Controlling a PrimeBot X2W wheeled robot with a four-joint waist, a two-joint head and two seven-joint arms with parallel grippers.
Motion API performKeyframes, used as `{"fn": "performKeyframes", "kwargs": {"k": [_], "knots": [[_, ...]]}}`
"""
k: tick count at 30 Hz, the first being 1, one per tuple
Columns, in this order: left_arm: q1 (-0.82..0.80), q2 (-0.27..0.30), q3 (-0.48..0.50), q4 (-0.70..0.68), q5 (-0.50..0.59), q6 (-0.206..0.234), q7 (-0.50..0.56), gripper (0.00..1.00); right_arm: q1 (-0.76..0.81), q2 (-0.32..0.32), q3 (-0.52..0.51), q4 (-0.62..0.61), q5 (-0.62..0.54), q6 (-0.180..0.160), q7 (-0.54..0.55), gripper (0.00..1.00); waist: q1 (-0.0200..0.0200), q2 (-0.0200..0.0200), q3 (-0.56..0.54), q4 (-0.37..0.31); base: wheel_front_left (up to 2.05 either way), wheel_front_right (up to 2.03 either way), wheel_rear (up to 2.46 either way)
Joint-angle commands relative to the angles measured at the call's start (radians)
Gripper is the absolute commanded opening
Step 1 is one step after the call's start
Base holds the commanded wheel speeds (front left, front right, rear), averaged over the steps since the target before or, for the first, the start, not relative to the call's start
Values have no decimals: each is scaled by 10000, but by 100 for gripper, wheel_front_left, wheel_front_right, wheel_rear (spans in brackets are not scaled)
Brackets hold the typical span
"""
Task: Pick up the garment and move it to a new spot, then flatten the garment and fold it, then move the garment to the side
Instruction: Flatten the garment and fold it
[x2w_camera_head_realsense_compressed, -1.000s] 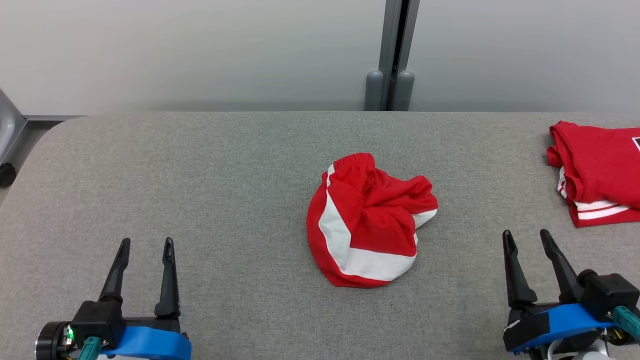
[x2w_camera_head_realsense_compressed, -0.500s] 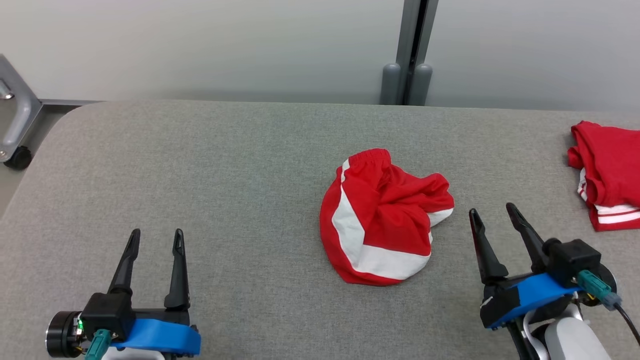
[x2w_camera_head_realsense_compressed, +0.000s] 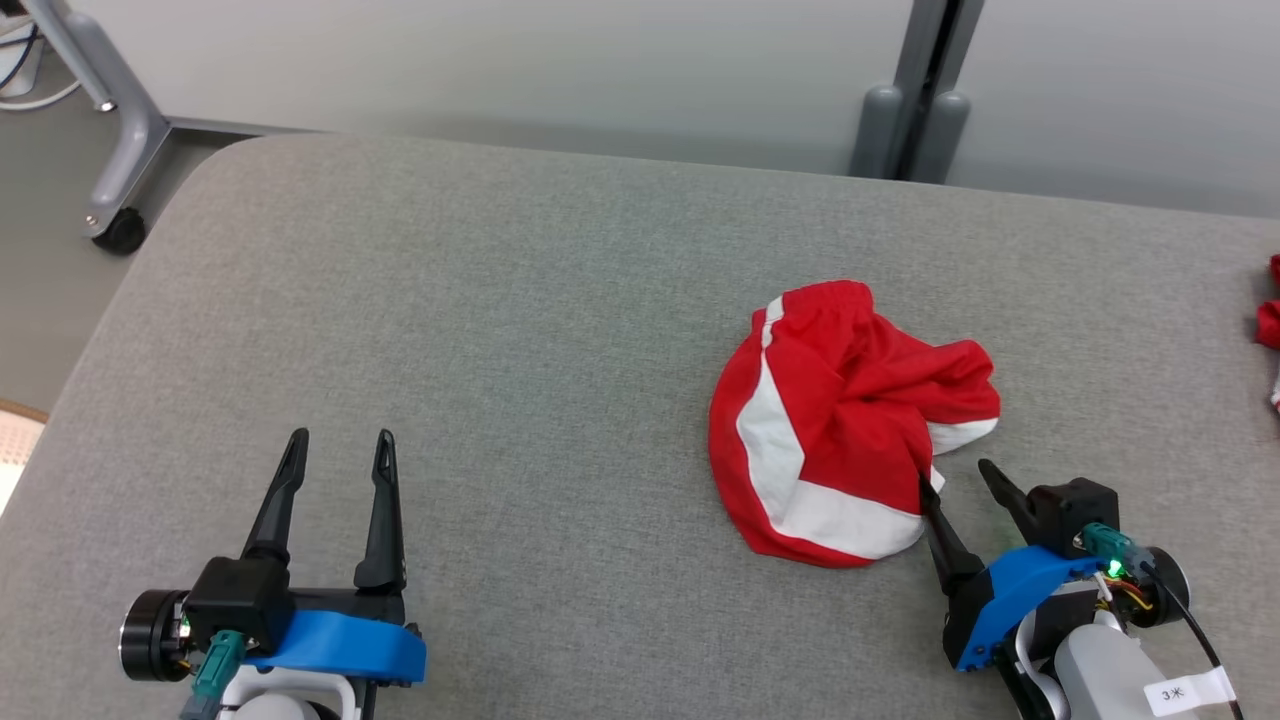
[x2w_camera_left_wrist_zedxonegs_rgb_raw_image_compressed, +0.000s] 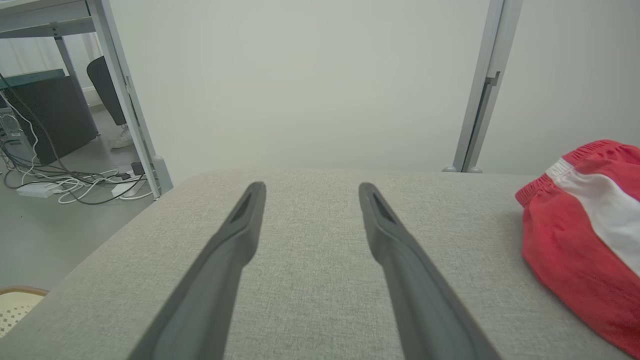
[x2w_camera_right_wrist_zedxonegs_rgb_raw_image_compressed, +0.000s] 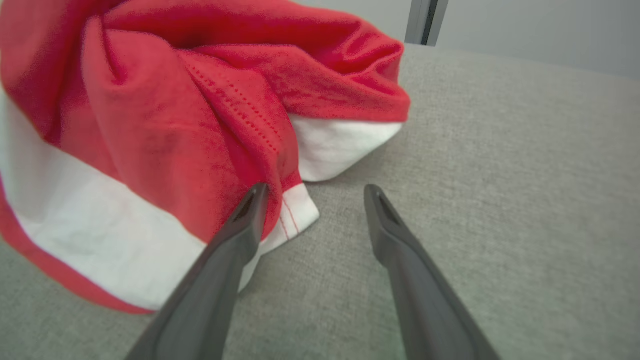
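Observation:
The garment is a crumpled pair of red shorts with white stripes, lying right of the middle of the grey padded table. My right gripper stands open at its near right edge, the left finger over a white hem corner and the right finger over bare table. In the right wrist view the garment bulks large at the left. My left gripper is open over bare table at the near left, well apart from the garment.
More red cloth peeks in at the table's far right edge. A wheeled metal frame leg stands on the floor past the table's rounded far left corner. A grey post rises behind the table against the wall. Cables lie on the floor.
The camera has turned, shifting the whole picture rightward. My right gripper has moved forward and left, from well clear of the garment to its near right edge. The left gripper has barely moved.

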Motion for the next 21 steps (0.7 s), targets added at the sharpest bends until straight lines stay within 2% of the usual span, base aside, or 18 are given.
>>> {"fn": "performKeyframes", "kwargs": {"k": [1, 9, 10, 11, 12, 16, 21], "knots": [[-201, -23, 31, 22, 42, -25, -39, 100, -320, -31, 65, 507, 40, -1, -148, 100, -2, 0, 142, 178, 0, 0, 0], [-319, -146, 74, 91, 116, -77, -40, 100, -923, 322, 577, 2266, 80, 1, -419, 100, -2, 0, 217, 355, 0, 0, 0], [-325, -157, 87, 101, 128, -73, -39, 100, -969, 387, 661, 2421, 152, 2, -455, 76, -2, 0, 206, 360, 0, 0, 0], [-322, -171, 106, 106, 141, -78, -39, 100, -1024, 407, 748, 2525, 235, 2, -502, 30, -2, 0, 193, 354, 0, 0, 0], [-306, -180, 129, 110, 151, -81, -39, 100, -1064, 414, 823, 2618, 296, 2, -521, 0, -2, 0, 173, 332, 0, 0, 0], [-135, -199, 220, 140, 175, -99, -39, 100, -1222, 429, 1107, 2701, 534, -3, -667, 0, -2, 0, 17, 103, 0, 0, 0], [42, -220, 286, 184, 194, -154, -39, 100, -891, 296, 1316, 2014, 968, -1, -738, 0, -2, 0, -344, -332, 0, 0, 0]]}}
